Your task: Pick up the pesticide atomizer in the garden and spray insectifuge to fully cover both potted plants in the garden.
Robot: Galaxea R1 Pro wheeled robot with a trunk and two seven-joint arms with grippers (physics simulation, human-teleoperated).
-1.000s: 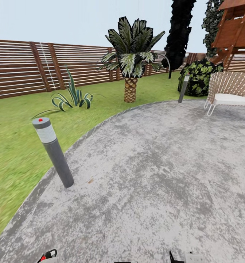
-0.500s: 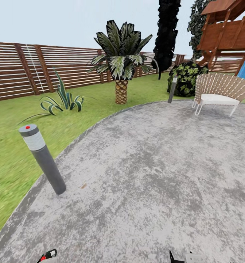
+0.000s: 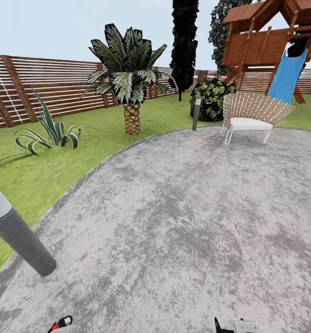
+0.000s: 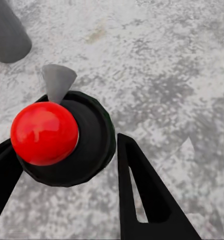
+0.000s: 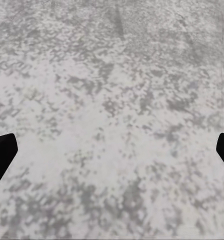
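Standing on the paved patio, the robot has its left gripper apparently clamped on the pesticide atomizer, red knob and grey nozzle uppermost; the bottle body is hidden. The right gripper is spread wide and empty. The near lamp post, cut off at the edge, risks a knock if the base swings left. Agave and palm stand beyond.

Palm behind patio; lamp post left; chair right.
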